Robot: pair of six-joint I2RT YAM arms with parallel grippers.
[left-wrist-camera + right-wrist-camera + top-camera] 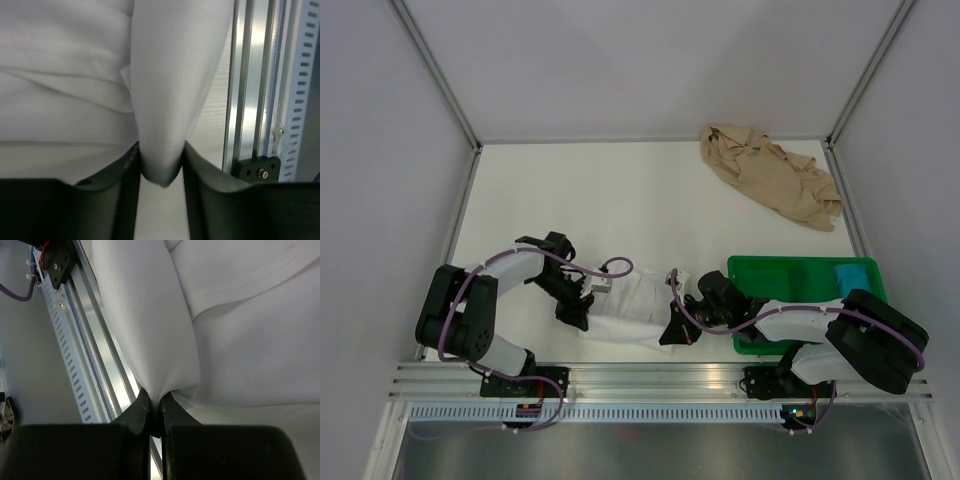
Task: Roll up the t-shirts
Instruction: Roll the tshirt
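Observation:
The white t-shirt lies bunched and partly rolled at the table's front edge, between my two grippers. My left gripper is at its left end; in the left wrist view the gripper holds a thick fold of the white t-shirt between its jaws. My right gripper is at its right end; in the right wrist view the gripper is pinched tight on a fold of the white t-shirt. The tan-beige t-shirt lies crumpled at the back right, far from both grippers.
A green plastic tray stands right of the right gripper, with a blue object in its far right corner. The aluminium rail runs along the front edge, close under the cloth; it also shows in both wrist views.

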